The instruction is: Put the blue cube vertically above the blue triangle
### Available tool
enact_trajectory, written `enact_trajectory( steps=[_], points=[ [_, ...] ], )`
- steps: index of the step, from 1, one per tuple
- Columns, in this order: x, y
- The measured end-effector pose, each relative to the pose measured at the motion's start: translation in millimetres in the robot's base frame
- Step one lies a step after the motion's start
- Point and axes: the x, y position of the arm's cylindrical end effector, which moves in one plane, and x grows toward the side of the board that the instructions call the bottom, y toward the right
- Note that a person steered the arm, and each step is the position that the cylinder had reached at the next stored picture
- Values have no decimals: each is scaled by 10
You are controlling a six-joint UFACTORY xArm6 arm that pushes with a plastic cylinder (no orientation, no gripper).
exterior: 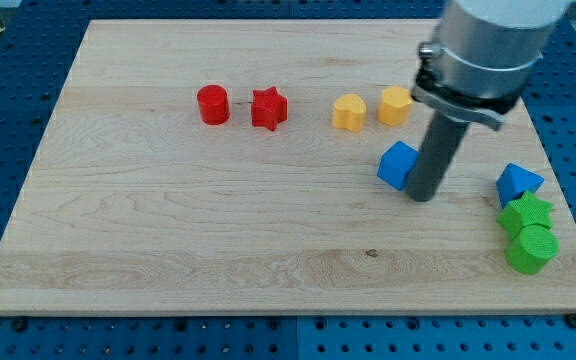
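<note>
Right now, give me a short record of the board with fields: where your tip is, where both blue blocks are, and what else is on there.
tip: my tip sits against the right side of the blue cube
blue triangle: near the view's right edge, right of my tip
greens: green star and green cylinder just below the triangle
reds: red cylinder, red star, upper left
yellows: yellow heart, yellow hexagon, above the cube

Blue cube (398, 164); blue triangle (518, 183)
</note>
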Motion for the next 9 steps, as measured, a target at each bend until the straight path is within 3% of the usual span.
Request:
enact_trajectory(
  steps=[2,4,8,9],
  points=[
    [-293,-154],
    [-383,-757],
    [-547,-170],
    [-574,-317]
  ],
)
